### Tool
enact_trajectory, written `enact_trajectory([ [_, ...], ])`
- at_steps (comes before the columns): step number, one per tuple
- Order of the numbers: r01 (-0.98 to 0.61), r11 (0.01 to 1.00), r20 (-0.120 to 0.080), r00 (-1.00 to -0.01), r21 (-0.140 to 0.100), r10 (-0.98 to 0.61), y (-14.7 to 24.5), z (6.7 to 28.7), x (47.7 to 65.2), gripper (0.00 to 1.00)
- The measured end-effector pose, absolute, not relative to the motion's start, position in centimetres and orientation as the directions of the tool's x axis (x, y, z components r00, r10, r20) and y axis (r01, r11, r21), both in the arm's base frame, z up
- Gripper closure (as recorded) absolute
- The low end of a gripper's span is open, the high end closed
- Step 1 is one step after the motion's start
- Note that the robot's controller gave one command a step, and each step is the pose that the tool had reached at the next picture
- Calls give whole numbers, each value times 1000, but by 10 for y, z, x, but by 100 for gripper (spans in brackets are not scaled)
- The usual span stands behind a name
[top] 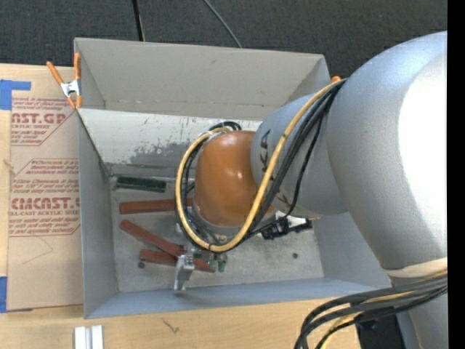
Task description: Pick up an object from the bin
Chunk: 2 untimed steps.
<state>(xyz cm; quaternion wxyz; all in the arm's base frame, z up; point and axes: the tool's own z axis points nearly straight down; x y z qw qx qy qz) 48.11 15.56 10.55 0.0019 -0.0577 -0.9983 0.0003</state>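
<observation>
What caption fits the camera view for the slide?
KUKA arm's orange-covered wrist low over reddish-brown flat sticks on the grey metal bin's floor; a dark green bar lies beyond.

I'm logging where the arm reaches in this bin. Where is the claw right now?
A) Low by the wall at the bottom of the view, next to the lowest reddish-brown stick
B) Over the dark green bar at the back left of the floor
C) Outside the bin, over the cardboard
A: the claw sits low in the bin by the bottom-of-view wall, beside the lowest reddish-brown stick, away from the dark green bar.
</observation>
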Motion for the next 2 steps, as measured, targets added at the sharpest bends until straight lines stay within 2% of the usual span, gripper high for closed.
enact_trajectory([
  [1, 208, 978, 0, -978, 1, 208, 153, 118, 480, 0],
  [2, 308, 951, -5, -951, 4, 308, 150, 71, 484, 0],
])
